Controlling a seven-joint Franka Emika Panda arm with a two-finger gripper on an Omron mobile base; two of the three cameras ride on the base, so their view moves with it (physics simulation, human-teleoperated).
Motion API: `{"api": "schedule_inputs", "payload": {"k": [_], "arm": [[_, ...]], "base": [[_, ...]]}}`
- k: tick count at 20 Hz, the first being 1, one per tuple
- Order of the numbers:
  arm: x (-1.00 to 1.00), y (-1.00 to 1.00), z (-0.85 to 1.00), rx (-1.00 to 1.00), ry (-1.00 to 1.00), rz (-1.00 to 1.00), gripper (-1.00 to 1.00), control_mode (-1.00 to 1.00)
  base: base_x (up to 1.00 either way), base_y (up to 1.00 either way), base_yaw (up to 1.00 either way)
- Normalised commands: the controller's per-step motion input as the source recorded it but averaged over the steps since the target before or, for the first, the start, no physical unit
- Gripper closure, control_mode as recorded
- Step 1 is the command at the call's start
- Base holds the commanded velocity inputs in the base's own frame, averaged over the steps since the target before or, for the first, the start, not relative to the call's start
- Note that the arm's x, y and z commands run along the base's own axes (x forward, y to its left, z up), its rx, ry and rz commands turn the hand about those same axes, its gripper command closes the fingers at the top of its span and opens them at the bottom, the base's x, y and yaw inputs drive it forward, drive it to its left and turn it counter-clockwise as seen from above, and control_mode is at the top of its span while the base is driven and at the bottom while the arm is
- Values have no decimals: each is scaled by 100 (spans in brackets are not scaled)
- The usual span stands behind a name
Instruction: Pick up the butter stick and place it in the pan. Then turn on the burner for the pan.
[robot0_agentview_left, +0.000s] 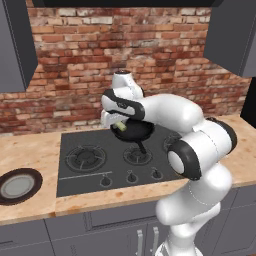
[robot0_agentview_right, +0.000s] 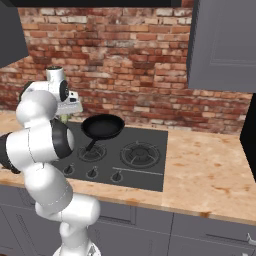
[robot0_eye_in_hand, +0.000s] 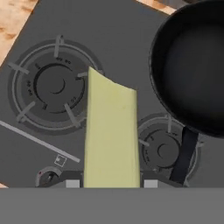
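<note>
In the hand view, the two-finger gripper (robot0_eye_in_hand: 111, 183) clenches the pale yellow rectangular butter stick (robot0_eye_in_hand: 110, 135) at frame centre, above the dark stovetop (robot0_eye_in_hand: 118, 43), just left of the round black frying pan (robot0_eye_in_hand: 192, 65) at upper right.

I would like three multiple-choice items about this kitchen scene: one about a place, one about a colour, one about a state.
1. Where is the butter stick?
A. Inside the pan
B. In the gripper, above the stovetop
C. On the plate

2. What colour is the pan?
A. Black
B. Red
C. Silver

3. What does the pan hold?
A. Water
B. The butter
C. Nothing

Key:
1 B: in the hand view the pale bar rises from the gripper over the stovetop, beside the pan, not in it.
2 A: the right base view shows a black pan and handle.
3 C: its dark inside is bare in the hand view.
</note>
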Motion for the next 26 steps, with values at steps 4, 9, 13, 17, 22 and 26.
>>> {"api": "schedule_inputs", "payload": {"k": [4, 9, 13, 17, 22, 26], "arm": [[39, -41, 9, 0, 0, -9, 100, -100], [28, -33, 1, 0, 0, -9, 100, -100], [29, -23, 0, 0, 0, -10, 100, -100], [29, -16, 0, 1, 0, -12, 100, -100], [32, -20, 0, 2, 8, -12, 100, -100], [25, -30, -3, 4, 17, -11, 100, -100]], "base": [[0, 0, 0], [0, 0, 0], [0, 0, 0], [0, 0, 0], [0, 0, 0], [0, 0, 0]]}}
